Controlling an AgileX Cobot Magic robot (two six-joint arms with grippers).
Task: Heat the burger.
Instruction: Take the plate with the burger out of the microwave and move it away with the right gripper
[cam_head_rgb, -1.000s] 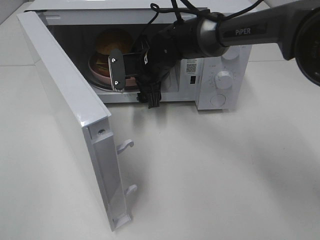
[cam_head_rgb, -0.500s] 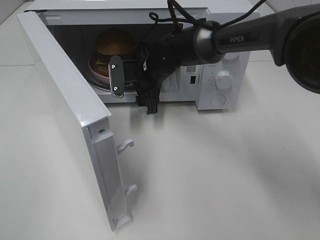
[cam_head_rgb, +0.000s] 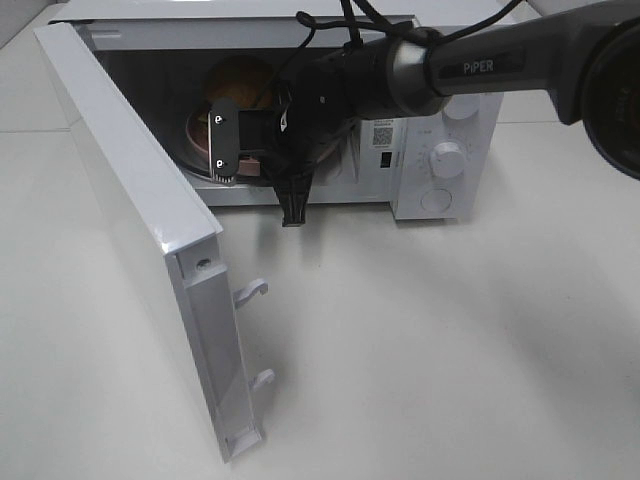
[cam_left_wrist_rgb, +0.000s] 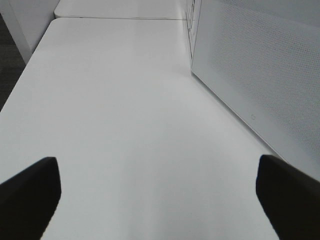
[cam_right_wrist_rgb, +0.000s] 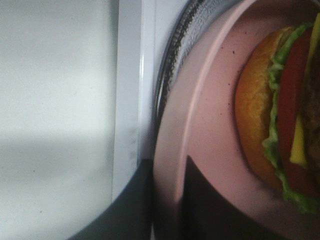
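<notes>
Reaching into the open microwave, the right gripper has its fingers closed on the rim of the pink plate, one finger above and one below the edge, as the right wrist view shows. The burger sits on that plate inside the oven cavity, over the glass turntable. Stacked tall with soft bun, lettuce, tomato and cheese, it looks light but easily squashed or toppled, so the stiff plate rim appears the safer place to hold, kept level. The left gripper hangs over the bare tabletop beside the oven's door, fingers spread wide and holding nothing. The door stands open.
</notes>
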